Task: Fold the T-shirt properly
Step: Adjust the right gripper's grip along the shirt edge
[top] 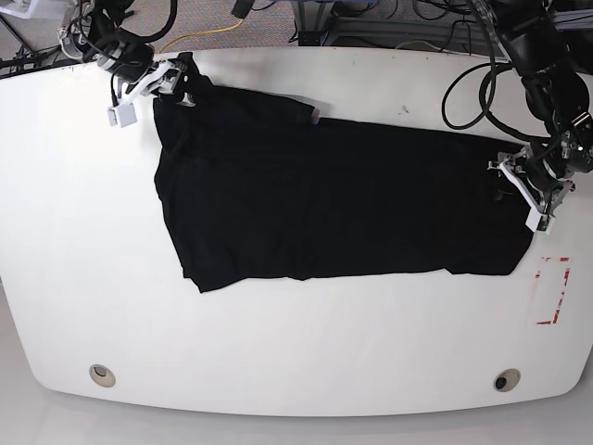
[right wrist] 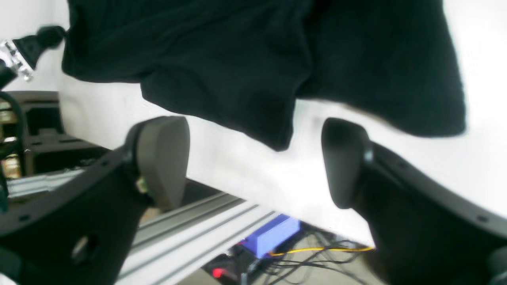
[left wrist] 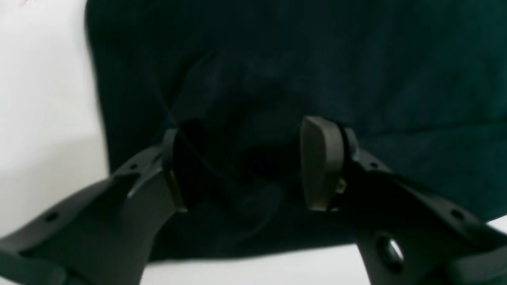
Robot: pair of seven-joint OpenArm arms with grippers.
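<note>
The black T-shirt (top: 324, 195) lies spread flat across the white table (top: 296, 362), its long side running left to right. My right gripper (top: 181, 82) is at the shirt's far left corner. In the right wrist view this gripper (right wrist: 253, 162) is open, and a sleeve edge of the T-shirt (right wrist: 222, 51) lies just beyond its fingertips, with nothing between them. My left gripper (top: 519, 181) sits at the shirt's right edge. In the left wrist view its jaws (left wrist: 247, 162) stand apart over the dark T-shirt (left wrist: 277, 59), and I see no cloth pinched.
A red tape mark (top: 553, 290) sits near the right table edge, just beyond the shirt. Two round holes (top: 102, 375) (top: 505, 380) lie near the front edge. Past the far edge are aluminium rails (right wrist: 190, 233), cables and a blue box (right wrist: 273, 235).
</note>
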